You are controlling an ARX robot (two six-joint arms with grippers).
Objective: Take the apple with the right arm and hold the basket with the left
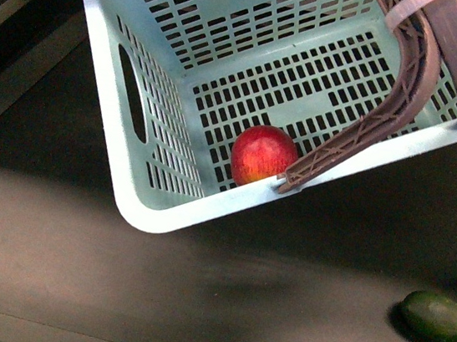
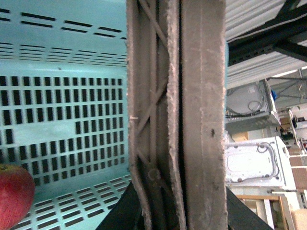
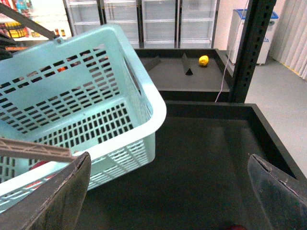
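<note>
One dark table (image 1: 194, 301): left gripper (image 2: 178, 213) clasps the basket (image 1: 129, 187) handle (image 1: 410, 85), right gripper (image 3: 169, 191) gapes empty, fridges (image 3: 158, 21) behind.

Dim and slightly soft in the front view. Lit from above, with the basket (image 1: 149, 9) pale and evenly bright against a near-black worktop (image 1: 72, 268). Broad, soft-edged shadow beneath the basket. Small glossy highlight on the apple (image 1: 263, 154). Avocado (image 1: 438, 319) murky, its edges fuzzy. Very close and a little blurred in the left wrist view, with the handle (image 2: 177, 115) grainy across the middle and washed-out white brightness behind it. Brighter in the right wrist view: glare from lit fridges (image 3: 160, 21) far off, jaws dark and out of focus close to the lens.
</note>
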